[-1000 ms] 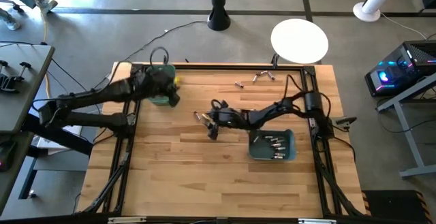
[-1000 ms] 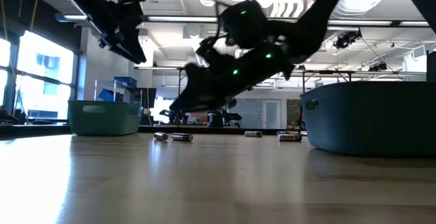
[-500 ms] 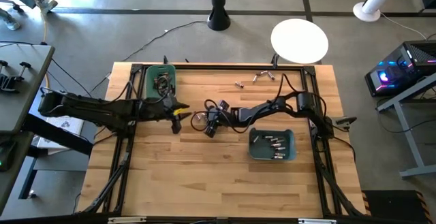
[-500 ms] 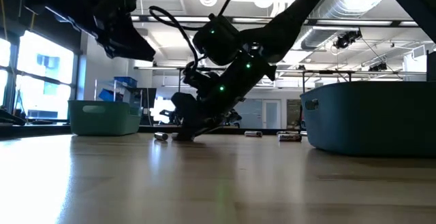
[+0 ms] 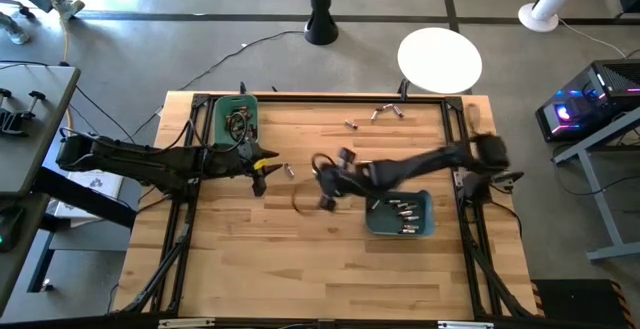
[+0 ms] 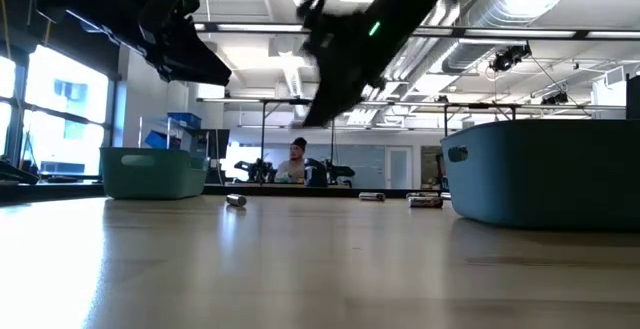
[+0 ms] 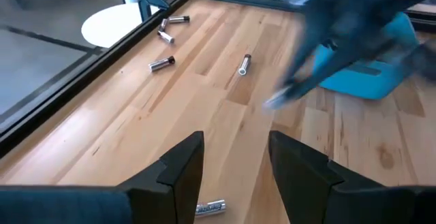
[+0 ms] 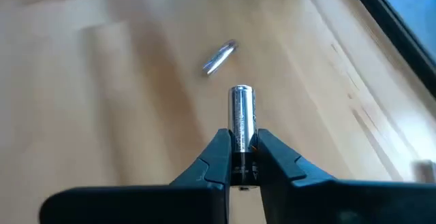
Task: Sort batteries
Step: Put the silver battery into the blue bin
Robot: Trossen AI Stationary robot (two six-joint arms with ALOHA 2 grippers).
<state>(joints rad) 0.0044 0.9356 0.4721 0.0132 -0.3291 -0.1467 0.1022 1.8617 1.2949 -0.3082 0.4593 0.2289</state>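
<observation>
My right gripper (image 8: pixel 240 141) is shut on a silvery battery (image 8: pixel 241 105) and hangs above the table's middle (image 5: pixel 323 201), left of the teal bin (image 5: pixel 400 214), which has several batteries lying in it. My left gripper (image 7: pixel 235 163) stands open and empty a little above the table, near the green bin (image 5: pixel 236 119). One battery (image 5: pixel 287 170) lies flat on the wood just ahead of the left gripper. Several more batteries (image 7: pixel 244 64) lie toward the far edge. My right gripper pinches one end of the battery (image 8: pixel 240 130) between its two fingers. The battery lies along the fingers and sticks out past their tips. The fingers slant down toward the table. The battery is lifted clear of the wood.
The wooden table has a dark frame (image 5: pixel 300 97) along its edges. In the low view the green bin (image 6: pixel 150 172) stands at the left and the teal bin (image 6: pixel 540 174) at the right, with loose batteries (image 6: pixel 236 200) between them. A person sits in the room behind.
My right gripper has shut on a battery on the table and risen fast with it, drifting toward the teal bin. My left gripper came away from over the green bin, down and toward the table's middle, then kept still.
</observation>
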